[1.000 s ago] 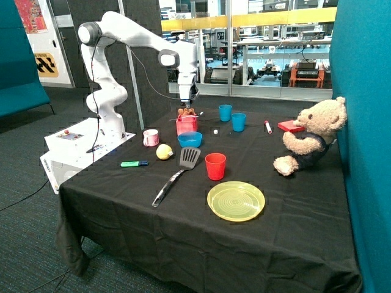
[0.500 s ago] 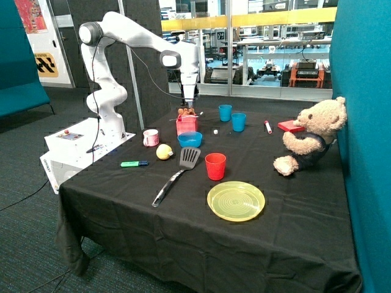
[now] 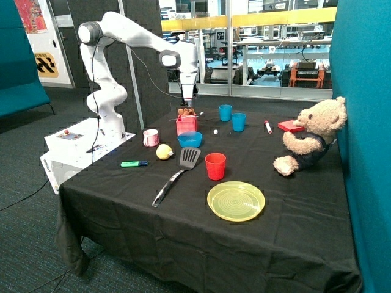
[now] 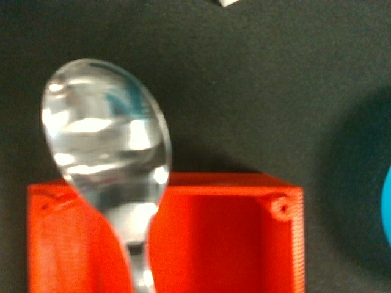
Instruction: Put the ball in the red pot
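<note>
Ball point(image 3: 164, 151) hasn't been picked up yet, it's sat on the table well below and out in front of the claw point(image 3: 188, 101), which hangs over the red pot point(image 3: 187, 125). Spoon point(image 4: 110, 159) is lying across the top of it. Claw opening can't be made out. Next up, a reach down to the ball is needed.

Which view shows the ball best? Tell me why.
The outside view: the ball lies whole on the black table, between the pink-and-white mug and the spatula. The wrist view shows the red pot and a spoon, no ball.

Teal partitions point(image 3: 366, 91), dark carpet point(image 3: 24, 183), glass wall point(image 3: 269, 43) w/ workshop behind
</note>
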Robot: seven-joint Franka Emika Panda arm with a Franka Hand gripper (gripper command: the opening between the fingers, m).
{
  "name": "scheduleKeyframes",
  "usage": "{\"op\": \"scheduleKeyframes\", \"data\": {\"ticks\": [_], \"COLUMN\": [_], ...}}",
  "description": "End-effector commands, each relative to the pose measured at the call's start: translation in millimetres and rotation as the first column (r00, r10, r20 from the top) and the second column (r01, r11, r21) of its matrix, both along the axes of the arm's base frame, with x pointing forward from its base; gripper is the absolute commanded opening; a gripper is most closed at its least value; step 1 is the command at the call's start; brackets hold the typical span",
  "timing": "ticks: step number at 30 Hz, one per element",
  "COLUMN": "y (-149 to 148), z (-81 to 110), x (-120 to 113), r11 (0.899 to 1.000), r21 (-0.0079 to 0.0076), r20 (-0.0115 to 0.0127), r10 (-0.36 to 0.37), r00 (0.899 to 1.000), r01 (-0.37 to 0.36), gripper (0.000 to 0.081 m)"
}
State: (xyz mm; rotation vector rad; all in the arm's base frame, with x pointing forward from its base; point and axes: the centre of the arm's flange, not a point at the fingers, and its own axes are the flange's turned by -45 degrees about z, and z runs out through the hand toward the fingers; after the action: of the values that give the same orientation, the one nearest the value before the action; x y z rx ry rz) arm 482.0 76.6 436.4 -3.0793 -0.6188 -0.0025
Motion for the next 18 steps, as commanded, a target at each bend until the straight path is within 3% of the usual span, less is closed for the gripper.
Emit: {"op": "scheduleKeyframes", "data": {"ticks": [1, 7, 18], "y": [19.4, 19.4, 21.9], "z": [13.2, 10.4, -17.5], "x": [-15.0, -18.3, -18.4], "r11": [1.000, 1.000, 0.996], "r21": [-0.0011, -0.0011, -0.0011], "r20": [-0.0014, -0.0014, -0.0014], "r10": [-0.028, 0.008, 0.087], "r00": [1.000, 1.000, 0.996], "r01": [0.028, -0.008, -0.087], "gripper": [0.0474, 0.0464, 0.0455]}}
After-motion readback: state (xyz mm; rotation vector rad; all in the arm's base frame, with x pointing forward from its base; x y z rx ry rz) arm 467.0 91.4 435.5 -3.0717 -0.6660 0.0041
